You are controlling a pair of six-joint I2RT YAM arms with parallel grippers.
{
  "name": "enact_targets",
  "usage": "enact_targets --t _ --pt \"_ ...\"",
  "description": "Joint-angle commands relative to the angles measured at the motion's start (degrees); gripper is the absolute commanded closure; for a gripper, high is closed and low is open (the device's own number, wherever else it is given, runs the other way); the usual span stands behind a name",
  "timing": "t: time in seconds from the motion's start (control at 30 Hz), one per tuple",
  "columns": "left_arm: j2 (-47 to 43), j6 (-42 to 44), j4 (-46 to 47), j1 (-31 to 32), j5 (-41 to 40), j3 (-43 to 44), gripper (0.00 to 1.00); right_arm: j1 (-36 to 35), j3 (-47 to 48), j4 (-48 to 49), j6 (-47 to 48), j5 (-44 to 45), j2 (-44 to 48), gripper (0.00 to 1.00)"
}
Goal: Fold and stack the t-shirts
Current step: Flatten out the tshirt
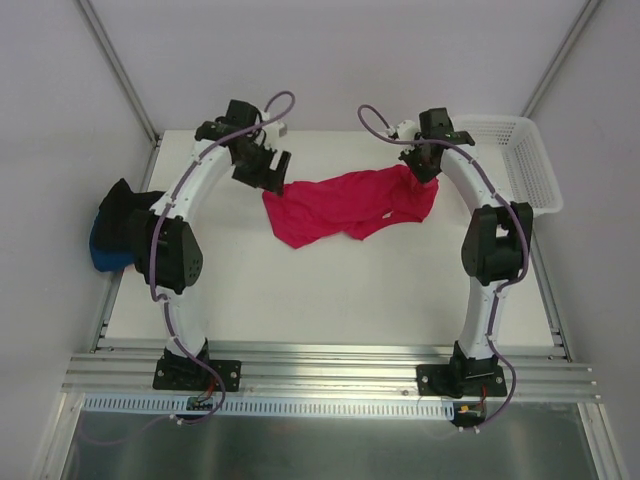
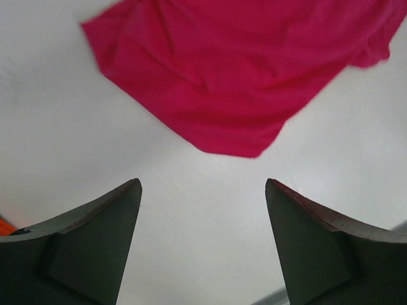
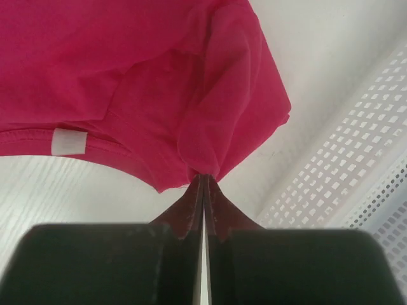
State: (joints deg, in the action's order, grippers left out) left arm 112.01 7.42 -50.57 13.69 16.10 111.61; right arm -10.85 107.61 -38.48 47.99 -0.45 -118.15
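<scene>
Two arms, based at the near edge of the tabletop [image 1: 330, 300]. Beside the left arm, at the tabletop's left edge: one blue t-shirt [image 1: 100, 255] heaped with one black t-shirt [image 1: 125, 212], partly hidden; folded or not, cannot tell.

Mid-tabletop: one crimson-pink t-shirt [image 1: 340, 205], crumpled and unfolded, lying between the hands.
- The left hand [image 2: 203, 190] is spread, hovering over bare tabletop just short of the shirt's nearest corner and touching nothing. Judged: lining up a second hold.
- The right hand [image 3: 203, 181] is pressed together, pinching a fold of cloth near the collar, with the label [image 3: 67, 141] showing. Judged: anchoring that end so the shirt can be spread.

Far right: one white mesh basket [image 1: 515, 160].

Orange sliver [image 2: 4, 224] at the left-wrist view's edge, unidentified. No fold begun.
</scene>
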Motion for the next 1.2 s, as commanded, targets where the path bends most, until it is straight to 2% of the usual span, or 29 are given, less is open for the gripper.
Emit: enact_targets --t 0.0,0.03,0.07,0.33,0.47,0.5,0.6,0.8,1.07,1.1,1.17 --pt "-6.35 9.96 -4.19 6.33 1.34 -8.23 0.21 -0.57 4.79 -1.16 -3.33 -0.87 5.65 1.00" --pt "-6.62 11.81 -3.84 7.48 -5.05 -12.34 0.21 -0.49 6.89 -1.33 -3.77 -1.83 5.47 1.00" --pt "-6.89 13.74 -2.71 8.45 -6.59 -13.86 0.20 -0.49 8.30 -1.34 -4.47 -2.53 5.38 1.00" --pt "-7.68 17.45 -0.68 9.16 -7.22 -22.22 0.22 -1.80 15.87 -1.25 -6.23 -3.68 3.36 1.00" --pt "-3.91 19.20 0.82 11.08 -14.41 -22.32 0.26 -1.80 14.73 -1.25 -7.73 -4.03 3.36 1.00" --pt "-1.38 19.82 1.08 11.87 -19.82 -21.27 0.26 -1.72 14.21 -1.25 -7.91 -4.03 3.36 0.99" --pt "2.50 22.28 2.66 15.30 -25.75 -19.25 0.27 -1.81 13.68 -1.25 -7.82 -3.95 3.45 1.00" --pt "7.34 21.85 3.37 20.58 -26.03 -13.80 0.25 -1.89 14.03 -0.81 -7.47 -3.42 3.45 1.00" --pt "12.44 18.78 3.28 21.37 -23.84 -11.59 0.27 -1.89 13.85 -1.07 -8.09 -3.95 3.63 1.00" --pt "12.97 18.42 3.28 21.29 -23.22 -11.42 0.29 -1.89 13.85 -1.16 -8.00 -3.86 3.45 1.00" --pt "14.46 17.81 3.28 21.29 -22.26 -10.89 0.40 -1.89 13.77 -1.25 -8.00 -3.60 3.01 1.00"
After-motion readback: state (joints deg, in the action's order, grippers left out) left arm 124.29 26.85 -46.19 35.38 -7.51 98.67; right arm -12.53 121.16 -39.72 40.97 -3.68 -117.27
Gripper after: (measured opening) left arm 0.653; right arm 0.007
